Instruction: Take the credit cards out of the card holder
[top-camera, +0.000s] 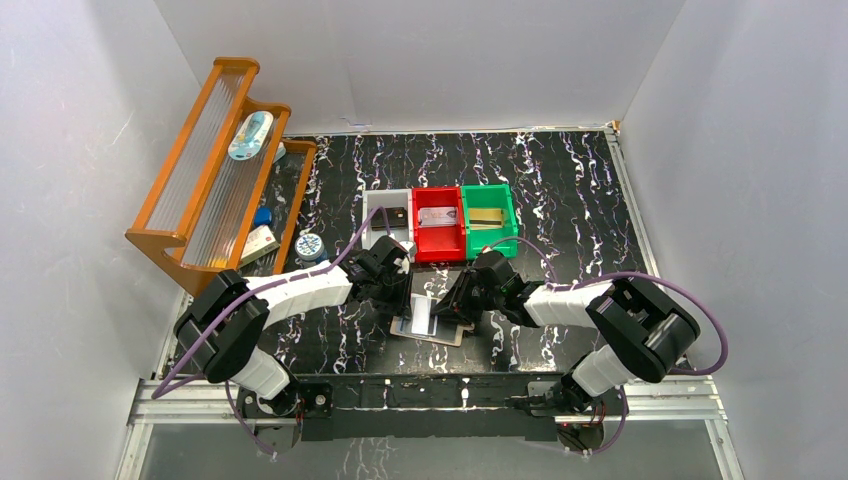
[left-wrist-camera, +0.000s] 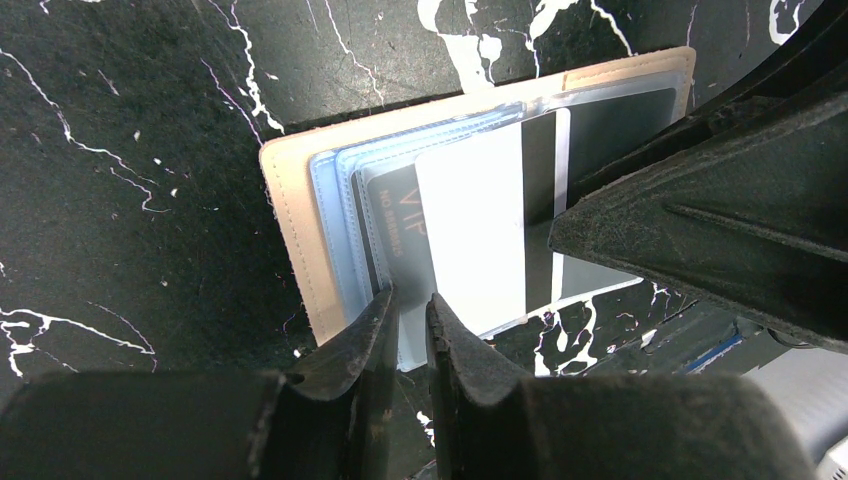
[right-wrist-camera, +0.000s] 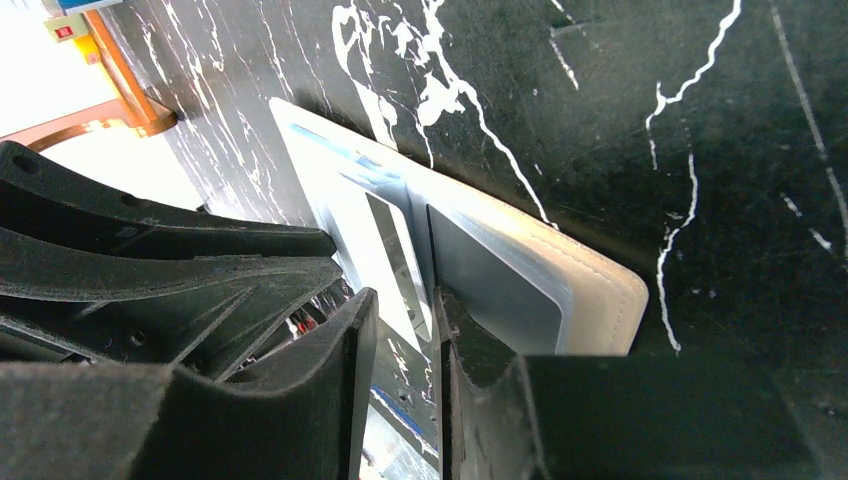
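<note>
Holder: tan leather-like bifold card holder (left-wrist-camera: 300, 240) is lying open on the black marbled table (left-wrist-camera: 130, 120), between the grippers.
Done: cards (top-camera: 438, 216) are lying in the red plastic bin (top-camera: 438, 252) and the green plastic bin (top-camera: 491, 246).
Remaining: white black-striped card (left-wrist-camera: 470, 230) is sticking halfway out; dark grey VIP card (left-wrist-camera: 400, 215) is sitting pocketed.
Left gripper (left-wrist-camera: 410, 305): narrow, seemingly pinching the holder's edge.
Right gripper (right-wrist-camera: 405, 300): slightly parted, straddling the white card.

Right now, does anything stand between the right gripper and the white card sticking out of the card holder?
Nothing visible does. The right gripper straddles the edge of the white card, jaws slightly apart. The left gripper pinches the sleeve edge of the card holder beside it.
</note>
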